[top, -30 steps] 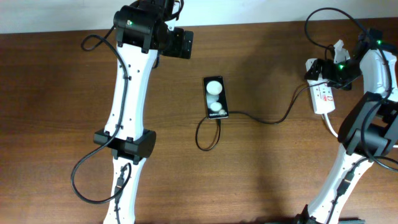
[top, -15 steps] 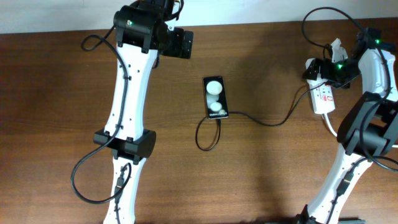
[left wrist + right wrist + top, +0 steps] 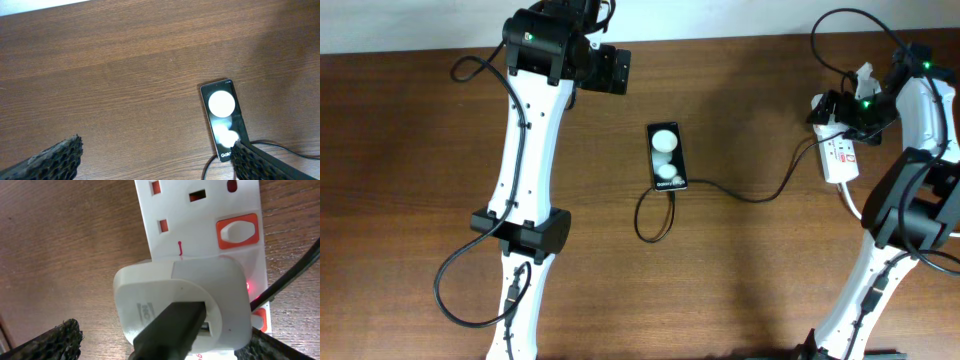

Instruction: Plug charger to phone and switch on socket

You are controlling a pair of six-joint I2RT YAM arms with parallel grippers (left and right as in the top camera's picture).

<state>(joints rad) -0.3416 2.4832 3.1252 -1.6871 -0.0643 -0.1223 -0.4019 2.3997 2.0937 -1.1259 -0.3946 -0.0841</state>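
Note:
The black phone (image 3: pixel 667 156) lies mid-table, screen up with two white reflections; it also shows in the left wrist view (image 3: pixel 223 117). The thin black charger cable (image 3: pixel 750 196) loops from the phone's near end and runs right to a white adapter (image 3: pixel 180 295) plugged into the white socket strip (image 3: pixel 841 157), also seen in the right wrist view (image 3: pixel 200 215). A red switch (image 3: pixel 237 230) sits beside the adapter, and a small red light glows at the adapter's edge. My right gripper (image 3: pixel 165 342) is open, straddling the adapter. My left gripper (image 3: pixel 155 160) is open and empty, above the table left of the phone.
The thick white cord (image 3: pixel 853 203) leaves the strip toward the right arm's base. The left arm (image 3: pixel 525 150) stretches along the table's left half. Robot cables (image 3: pixel 840 30) arc over the far right corner.
The right gripper has stayed over the strip's far end. The phone, cable and left arm have not moved.

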